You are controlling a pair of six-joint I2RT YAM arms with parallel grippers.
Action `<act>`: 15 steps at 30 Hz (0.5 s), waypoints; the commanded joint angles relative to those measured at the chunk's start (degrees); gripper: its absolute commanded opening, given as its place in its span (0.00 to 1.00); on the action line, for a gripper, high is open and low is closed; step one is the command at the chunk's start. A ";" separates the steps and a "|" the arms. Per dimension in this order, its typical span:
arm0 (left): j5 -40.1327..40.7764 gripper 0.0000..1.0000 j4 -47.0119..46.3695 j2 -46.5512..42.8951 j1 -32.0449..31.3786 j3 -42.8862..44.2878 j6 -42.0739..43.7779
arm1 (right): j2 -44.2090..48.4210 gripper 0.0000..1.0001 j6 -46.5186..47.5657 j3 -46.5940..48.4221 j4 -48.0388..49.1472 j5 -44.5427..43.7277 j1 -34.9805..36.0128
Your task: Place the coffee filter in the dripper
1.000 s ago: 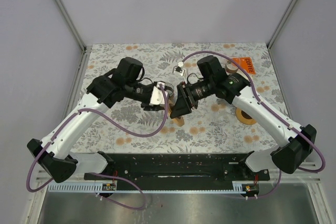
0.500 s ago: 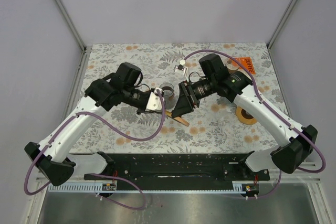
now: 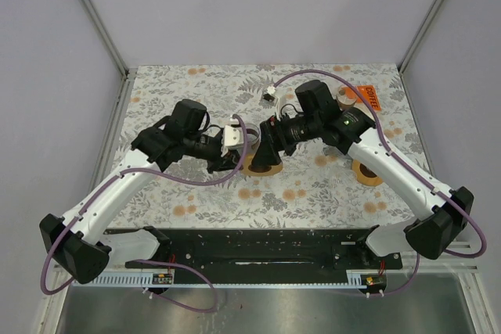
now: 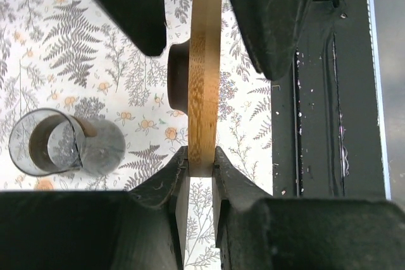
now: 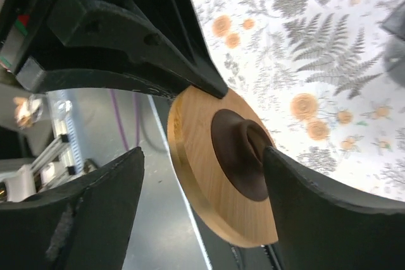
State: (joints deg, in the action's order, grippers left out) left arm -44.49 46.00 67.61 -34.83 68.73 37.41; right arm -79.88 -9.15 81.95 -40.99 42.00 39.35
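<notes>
A round wooden disc with a dark brown hub stands on edge above the floral table. My left gripper is shut on its rim. My right gripper is open, its fingers on either side of the disc, and one fingertip is near the hub. In the top view the disc sits between both grippers at the table's middle. A small glass cup with a brown band stands beside the disc. I cannot make out a coffee filter.
An orange coffee packet lies at the back right. A tan ring lies under the right arm. A small white part of the right gripper sits at the back centre. The black base rail runs along the near edge.
The left gripper has moved down and shut on the wooden disc's rim. The right gripper has swung in over the disc, closer to the left gripper.
</notes>
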 commanded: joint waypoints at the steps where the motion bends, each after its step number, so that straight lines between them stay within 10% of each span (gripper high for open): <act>1: 0.02 0.00 -6.71 -1.69 1.34 -0.87 -6.46 | 3.41 0.85 2.64 2.16 3.72 -9.73 0.55; 15: 0.46 0.00 -13.13 -1.79 7.84 -2.11 -24.81 | 8.51 1.00 2.73 6.02 6.19 -33.89 0.55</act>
State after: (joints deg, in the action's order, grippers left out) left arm -43.00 38.41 66.59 -29.34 65.08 22.35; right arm -73.01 -6.68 84.18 -37.63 18.85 39.44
